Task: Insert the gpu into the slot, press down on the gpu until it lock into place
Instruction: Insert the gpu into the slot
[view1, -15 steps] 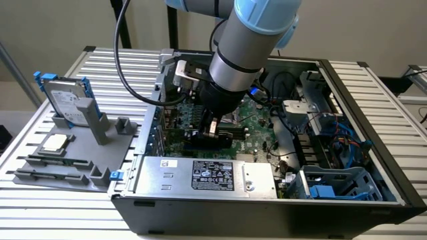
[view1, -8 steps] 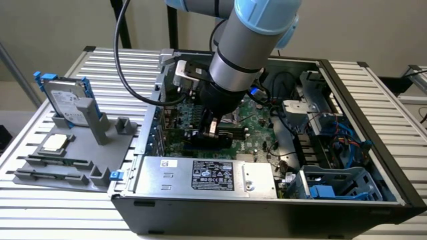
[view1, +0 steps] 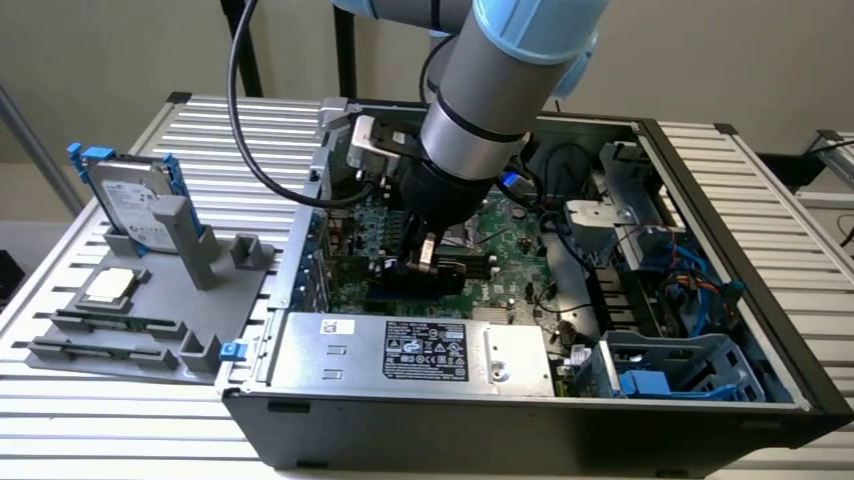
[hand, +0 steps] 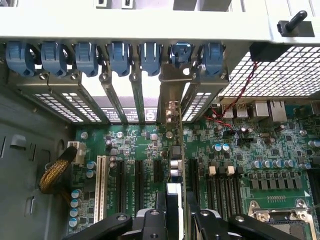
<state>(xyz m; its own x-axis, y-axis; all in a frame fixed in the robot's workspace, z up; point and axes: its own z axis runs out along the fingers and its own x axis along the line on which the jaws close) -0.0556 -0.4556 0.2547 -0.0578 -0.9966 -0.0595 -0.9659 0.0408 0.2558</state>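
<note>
The gpu stands edge-on, upright on the green motherboard, right over the slot, with the gripper clamped on its upper edge. Best here: hold it square to the motherboard, press straight down, evenly, no rocking.

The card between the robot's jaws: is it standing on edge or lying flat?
Standing on edge. The wrist view shows the card edge-on as a thin strip, upright over the green motherboard, jaws on both sides.
</note>
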